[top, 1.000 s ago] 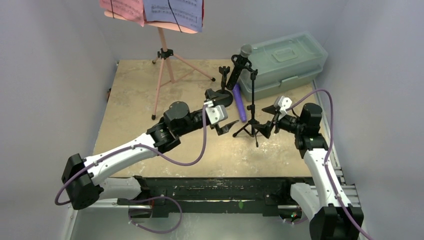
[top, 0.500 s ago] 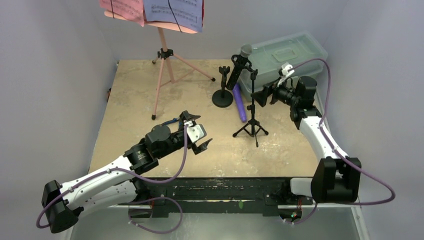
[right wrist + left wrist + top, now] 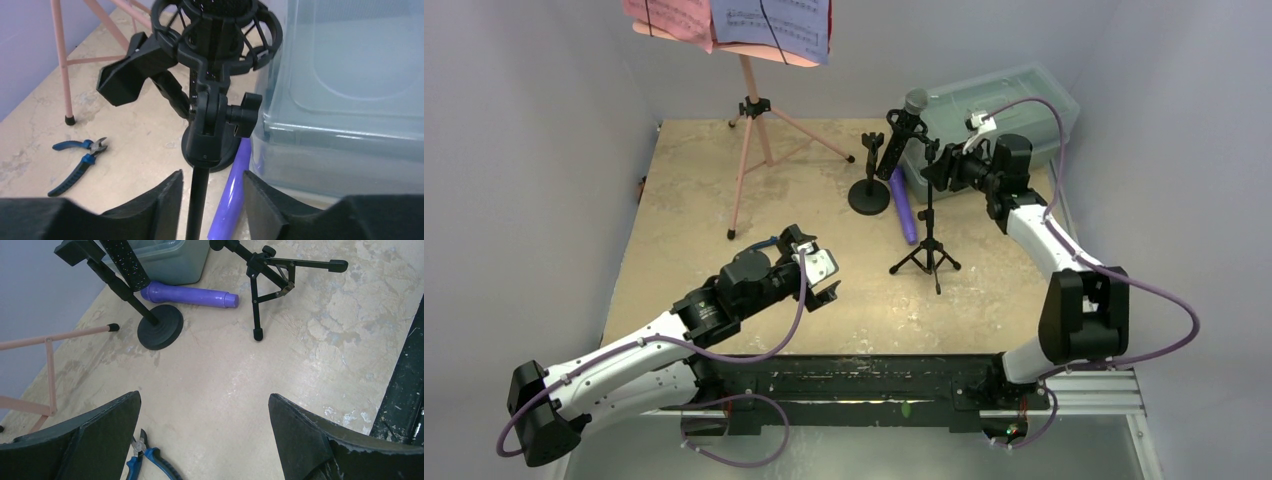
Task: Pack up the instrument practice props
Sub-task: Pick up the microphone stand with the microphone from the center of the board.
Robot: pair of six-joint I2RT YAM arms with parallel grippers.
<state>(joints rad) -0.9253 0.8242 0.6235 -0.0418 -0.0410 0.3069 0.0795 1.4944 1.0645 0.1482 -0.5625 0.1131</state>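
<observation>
The pink tripod music rack (image 3: 750,105) stands at the back left, carrying a pink sheet (image 3: 670,16) and a lavender sheet (image 3: 770,20). The black silver-headed mic (image 3: 910,118) sits in a shock mount (image 3: 216,30) on the black tripod support (image 3: 927,252). A second, round-based support (image 3: 869,195) with a clip (image 3: 131,74) stands behind it. The purple mic (image 3: 905,210) lies on the table beside the box and also shows in the left wrist view (image 3: 190,294). My right gripper (image 3: 212,176) is closing with its jaws on either side of the tripod support's pole (image 3: 197,200), just below the mount. My left gripper (image 3: 204,397) is open and empty above bare table.
The translucent greenish lidded box (image 3: 1014,108) stands at the back right, right behind the right gripper. Blue-handled pliers (image 3: 150,462) lie on the table by my left gripper and also show in the right wrist view (image 3: 75,162). The rack's legs spread over the back left.
My right gripper has moved level toward the back, to the tripod support's upper pole. My left arm pulled back toward the near left, then held still.
</observation>
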